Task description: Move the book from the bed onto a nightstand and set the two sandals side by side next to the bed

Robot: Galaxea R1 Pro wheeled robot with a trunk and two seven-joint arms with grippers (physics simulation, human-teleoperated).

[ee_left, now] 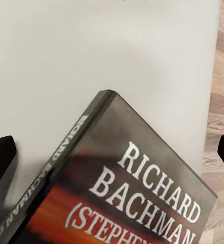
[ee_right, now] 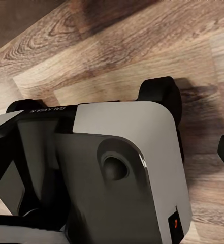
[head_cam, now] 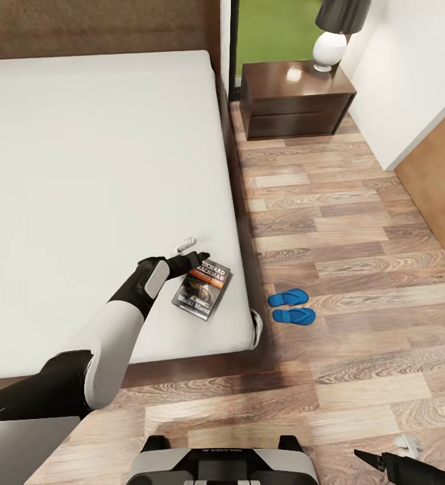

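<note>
Glossy dark paperback book [head_cam: 202, 288] lies flat near the white mattress's [head_cam: 81, 168] foot corner; your left gripper [head_cam: 194, 257] hovers spread (fingers [ee_left: 1, 157] apart) above it. Right gripper [head_cam: 367, 459]: empty.

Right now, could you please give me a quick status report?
Left gripper open over the book, not gripping. Book flat on the bed. Sandals paired on the floor beside it. Right gripper: empty.
</note>
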